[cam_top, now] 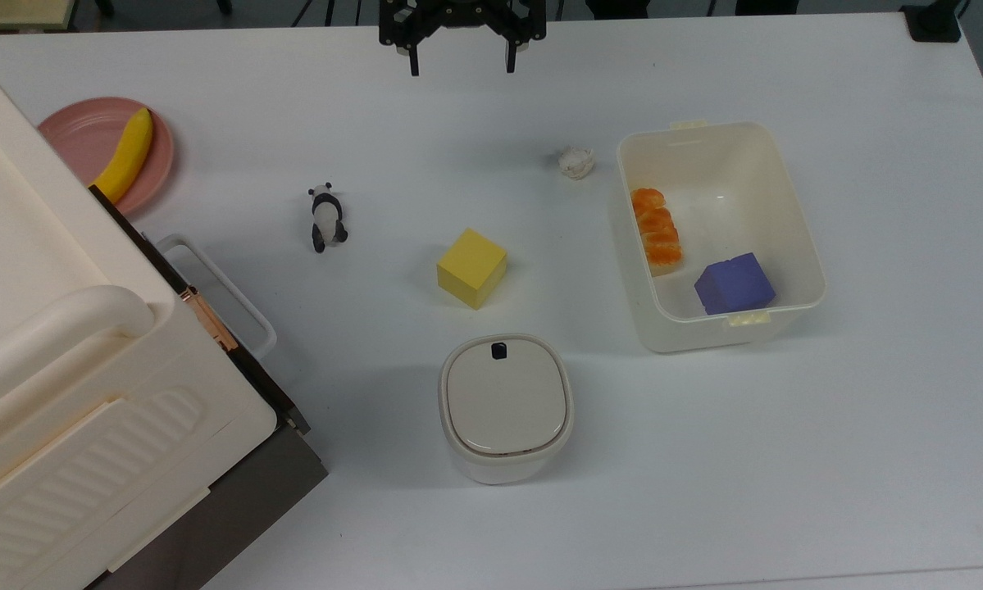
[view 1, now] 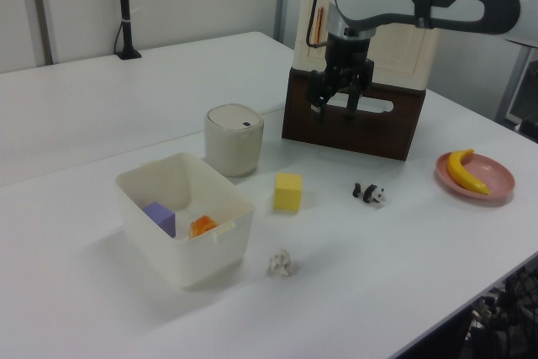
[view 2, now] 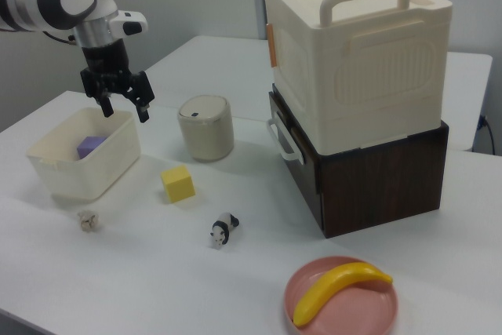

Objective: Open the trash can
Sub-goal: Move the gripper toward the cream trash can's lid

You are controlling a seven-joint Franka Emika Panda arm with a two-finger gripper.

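Black two-finger gripper: fingers spread, empty, raised above the white table, well apart from its target; likely staged for approach.
Small cream-white plastic trash can: upright, flat beige lid shut, black button at the rim side facing the gripper.
Yellow cube: between gripper and can.
Open white tub: on the top view's right.
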